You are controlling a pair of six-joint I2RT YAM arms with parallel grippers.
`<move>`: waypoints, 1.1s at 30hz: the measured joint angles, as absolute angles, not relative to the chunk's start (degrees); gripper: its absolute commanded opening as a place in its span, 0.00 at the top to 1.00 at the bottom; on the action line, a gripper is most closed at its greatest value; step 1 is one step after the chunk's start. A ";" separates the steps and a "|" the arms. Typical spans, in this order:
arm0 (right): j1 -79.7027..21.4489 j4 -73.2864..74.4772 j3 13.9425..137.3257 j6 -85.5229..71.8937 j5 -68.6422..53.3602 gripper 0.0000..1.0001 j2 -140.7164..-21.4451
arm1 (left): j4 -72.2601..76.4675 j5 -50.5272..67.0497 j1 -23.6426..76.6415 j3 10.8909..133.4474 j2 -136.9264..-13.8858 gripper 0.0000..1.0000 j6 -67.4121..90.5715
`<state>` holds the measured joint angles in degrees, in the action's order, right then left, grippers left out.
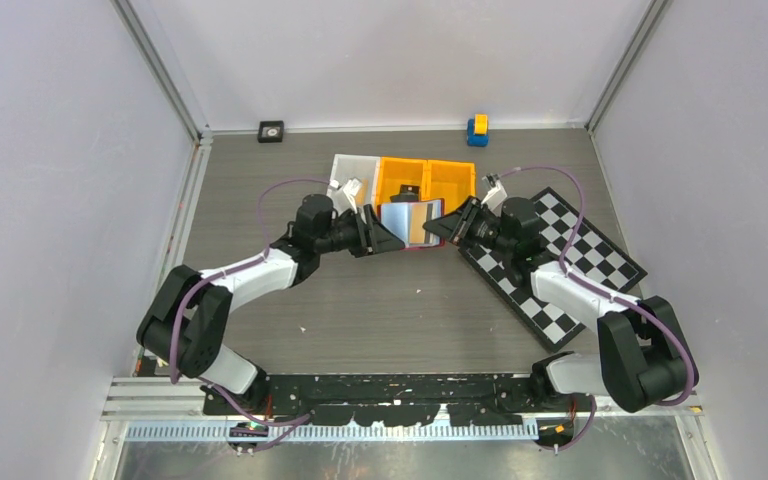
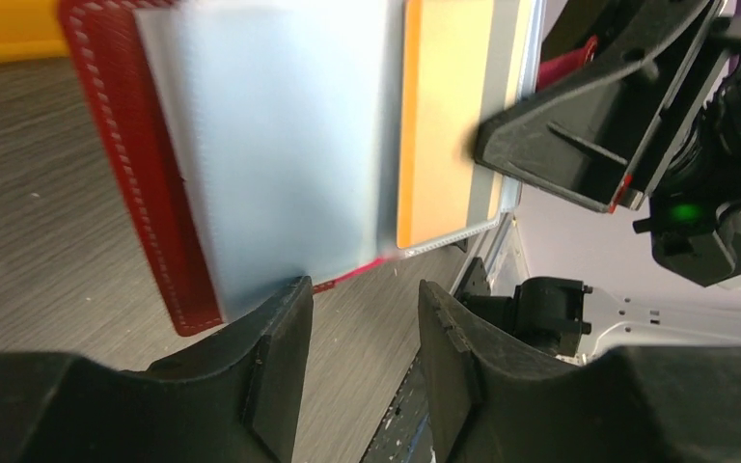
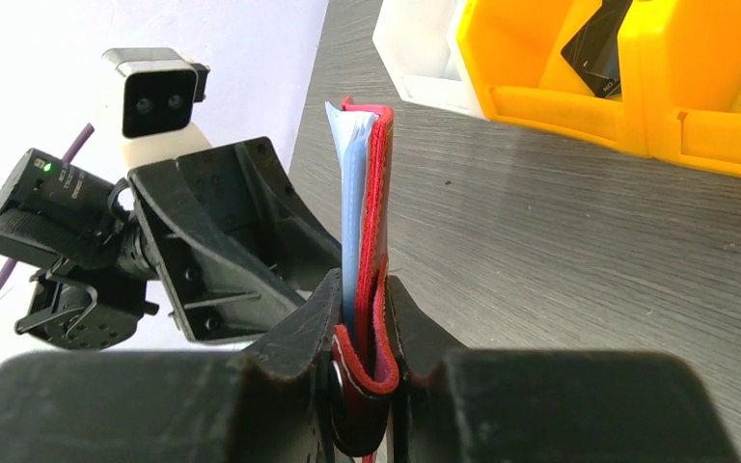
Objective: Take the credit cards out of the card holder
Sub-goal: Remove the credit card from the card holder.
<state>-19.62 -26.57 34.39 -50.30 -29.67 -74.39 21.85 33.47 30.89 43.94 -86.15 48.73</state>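
Arm bases [image 1: 230,378] sit nearest from above; beyond them, the card holder [image 1: 410,222] stands open just before the orange bins [image 1: 426,182]. Left wrist: left gripper [image 2: 362,299], half-open and empty, sits below the holder's exposed credit card [image 2: 444,116]. Right wrist: right gripper [image 3: 364,289] pinches the holder's red cover, steadying it.

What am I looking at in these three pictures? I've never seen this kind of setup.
Two robot arms, left and right, share a table. One picture looks down from above; the other two come from a camera on each wrist. The right tool clamps the red card holder, spread open. The left tool is open beside its clear sleeves, gripping nothing. An orange card sits in one sleeve. Also on the table: orange bins, a white bin and a chequered board.
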 measured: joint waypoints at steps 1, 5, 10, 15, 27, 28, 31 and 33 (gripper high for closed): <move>-19.59 -26.72 34.37 -50.41 -29.71 0.99 -74.39 | 21.93 33.65 30.28 43.90 -86.15 0.56 49.21; -19.59 -28.16 34.17 -51.42 -30.46 1.00 -74.67 | 22.72 34.39 28.97 43.83 -86.15 0.59 50.65; -19.57 -30.02 34.15 -52.66 -31.86 1.00 -76.31 | 24.47 35.75 28.91 43.64 -86.15 0.63 51.96; -19.59 -30.46 34.15 -53.39 -33.01 1.00 -77.41 | 26.65 36.77 28.91 42.85 -86.08 0.65 52.36; -19.77 -37.12 34.15 -56.34 -36.47 0.99 -80.03 | 31.44 39.81 28.91 42.72 -86.94 0.70 55.64; -19.77 -37.52 34.15 -56.58 -36.73 1.00 -80.25 | 31.55 40.10 28.86 42.72 -86.98 0.70 55.92; -19.77 -38.30 34.15 -57.10 -37.17 1.00 -80.40 | 31.94 40.69 28.75 42.72 -87.00 0.70 56.77; -19.77 -38.98 34.15 -57.21 -37.23 0.99 -80.40 | 32.67 41.19 28.62 42.72 -87.00 0.71 57.14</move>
<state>-19.77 -38.98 34.15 -57.21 -37.23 -80.40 32.67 41.19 28.62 42.72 -87.00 57.14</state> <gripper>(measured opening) 0.209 0.300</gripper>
